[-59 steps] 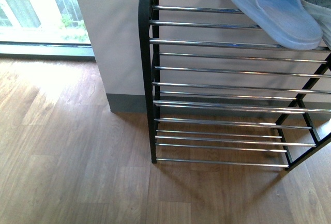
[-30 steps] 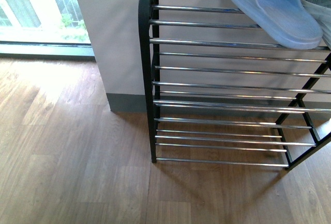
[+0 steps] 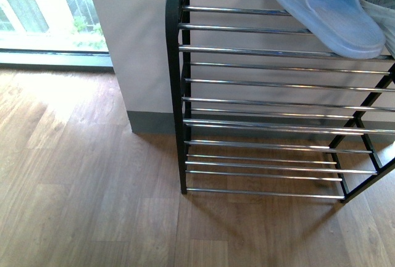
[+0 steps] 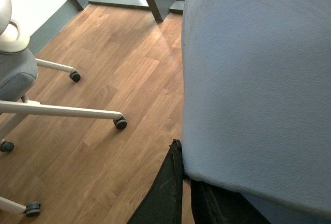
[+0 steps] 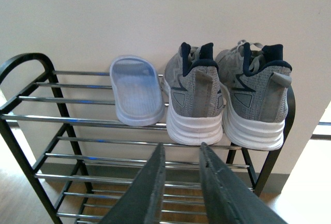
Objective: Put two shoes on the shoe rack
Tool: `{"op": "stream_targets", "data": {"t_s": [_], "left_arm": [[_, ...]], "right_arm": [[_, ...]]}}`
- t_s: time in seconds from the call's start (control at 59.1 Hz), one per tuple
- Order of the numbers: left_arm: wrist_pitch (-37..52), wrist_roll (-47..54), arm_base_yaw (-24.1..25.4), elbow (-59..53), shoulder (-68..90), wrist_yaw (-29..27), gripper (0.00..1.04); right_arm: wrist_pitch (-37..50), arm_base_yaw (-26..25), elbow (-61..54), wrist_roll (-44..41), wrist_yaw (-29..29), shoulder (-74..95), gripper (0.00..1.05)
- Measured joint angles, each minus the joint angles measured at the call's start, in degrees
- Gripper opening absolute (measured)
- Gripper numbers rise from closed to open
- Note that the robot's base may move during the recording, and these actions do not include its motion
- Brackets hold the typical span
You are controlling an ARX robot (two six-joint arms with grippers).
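top tier of the shoe rack (image 5: 31, 116) already has one pale slide (image 5: 136, 89) and both grey sneakers (image 5: 226, 97) lined up, heels out. right gripper (image 5: 182, 154) hangs just in front, fingers slightly apart and empty. left gripper (image 4: 182, 182) pinches the other slide (image 4: 258, 84) over the wood floor (image 4: 119, 79).

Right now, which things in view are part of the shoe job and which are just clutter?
Job: rack; slide on top tier; two sneakers; second slide in left gripper; right gripper, open and empty.
Clutter: office chair; window.
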Motion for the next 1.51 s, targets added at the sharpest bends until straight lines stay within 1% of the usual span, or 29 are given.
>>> {"op": "stream_targets", "data": {"t_s": [0.085,0.135,0.237,0.288,0.304,0.321,0.338,0.372,0.423,0.507,0.575,0.626,0.66,0.744,0.88,1.066,1.15,1.269,1.505], "left_arm": [[0.0,0.0,0.0,0.0,0.0,0.0,0.02],[0.0,0.0,0.0,0.0,0.0,0.0,0.02],[0.0,0.0,0.0,0.0,0.0,-0.2,0.02],[0.0,0.0,0.0,0.0,0.0,0.0,0.02],[0.1,-0.5,0.0,-0.2,-0.1,0.6,0.02],[1.1,-1.9,0.2,-0.2,-0.4,2.5,0.02],[3.7,-4.3,0.0,-0.2,0.3,6.4,0.02],[7.8,-7.9,-1.6,0.8,2.8,10.8,0.02],[12.2,-11.1,-4.3,4.1,8.3,15.4,0.02],[16.5,-15.0,-6.8,11.9,19.6,20.7,0.02],[17.4,-15.3,-8.1,18.9,28.3,24.0,0.02],[17.5,-15.3,-9.0,23.7,34.3,25.0,0.02],[16.9,-14.7,-9.8,29.3,41.7,27.0,0.02],[14.0,-11.5,-11.1,41.1,55.8,28.7,0.02],[9.0,-7.7,-13.0,56.1,69.0,29.6,0.02],[4.6,-5.0,-14.3,69.9,78.8,30.1,0.02],[2.1,-4.4,-14.3,76.7,83.5,28.8,0.02],[-1.4,-4.5,-13.6,84.1,89.0,26.0,0.02],[-7.3,-4.5,-12.2,94.4,97.0,24.5,0.02]], "right_arm": [[0.0,0.0,0.0,0.0,0.0,0.0,0.43],[0.0,0.0,0.0,0.0,-0.1,0.0,0.57],[0.0,0.0,0.0,0.0,-0.2,0.0,0.80],[0.0,0.0,0.0,0.0,-0.1,0.0,0.93],[0.0,0.0,0.0,0.0,0.0,0.0,0.96],[0.0,0.0,0.0,0.0,0.0,0.0,0.97],[0.0,0.0,0.0,0.0,0.1,-0.1,0.96],[0.0,0.0,0.0,0.0,0.3,-0.1,0.95],[0.0,0.0,0.0,0.0,0.2,-0.1,0.95],[0.0,0.0,0.0,0.0,0.2,-0.1,0.95],[-0.1,0.0,0.0,0.0,0.2,-0.1,0.95],[-0.1,0.0,0.0,0.0,0.2,-0.1,0.95],[-0.1,0.0,0.0,0.0,0.0,-0.1,0.95],[-0.1,0.0,0.0,0.0,0.0,-0.1,0.95],[-0.1,0.0,0.0,0.0,0.0,-0.1,0.95],[-0.1,0.0,0.0,0.0,0.0,-0.1,0.95],[-0.1,0.0,0.0,0.0,0.0,-0.1,0.95],[-0.1,0.0,0.0,0.0,0.0,-0.1,0.95],[-0.1,0.0,0.0,0.0,0.0,-0.1,0.95]]}}
